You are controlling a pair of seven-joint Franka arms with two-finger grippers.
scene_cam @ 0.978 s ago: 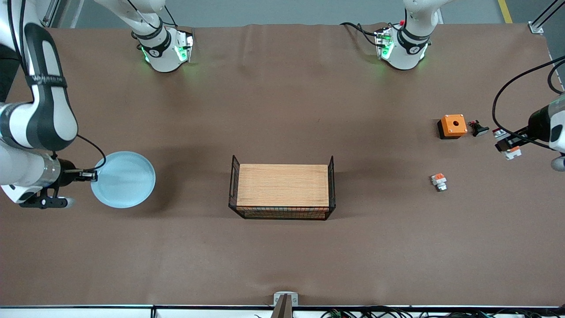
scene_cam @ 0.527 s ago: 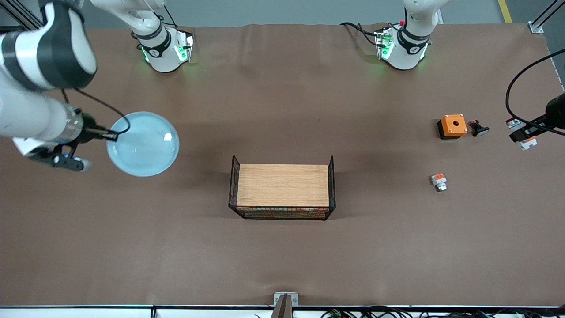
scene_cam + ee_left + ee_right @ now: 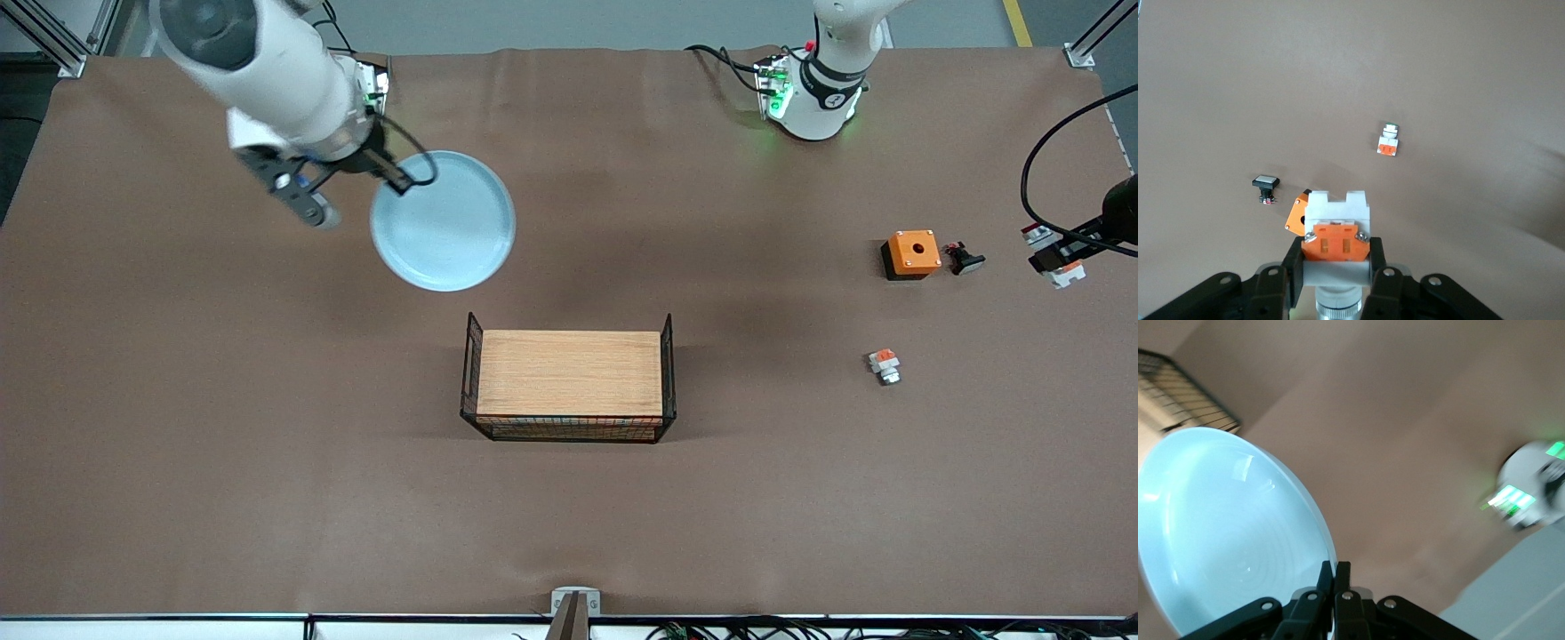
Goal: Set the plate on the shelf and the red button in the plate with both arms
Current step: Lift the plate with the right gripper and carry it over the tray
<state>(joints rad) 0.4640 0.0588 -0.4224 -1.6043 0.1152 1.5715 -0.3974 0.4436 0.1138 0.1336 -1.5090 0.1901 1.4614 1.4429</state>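
My right gripper [image 3: 399, 183] is shut on the rim of the pale blue plate [image 3: 442, 220] and holds it in the air, over the table between the right arm's base and the basket. In the right wrist view the fingers [image 3: 1327, 577] pinch the plate's [image 3: 1225, 533] edge. My left gripper [image 3: 1056, 255] is shut on the red button [image 3: 1067, 273], a white piece with an orange-red patch, and holds it up at the left arm's end of the table. The left wrist view shows the red button [image 3: 1336, 227] clamped between the black jaws.
A black wire basket with a wooden floor [image 3: 569, 373] stands mid-table. An orange square box with a hole [image 3: 912, 253] and a small black part [image 3: 964, 259] lie toward the left arm's end. A stubby white-and-orange piece [image 3: 884, 365] lies nearer the camera than the box.
My right arm has swung the plate up from the right arm's end of the table toward the middle. My left gripper has shifted slightly outward and up with the red button.
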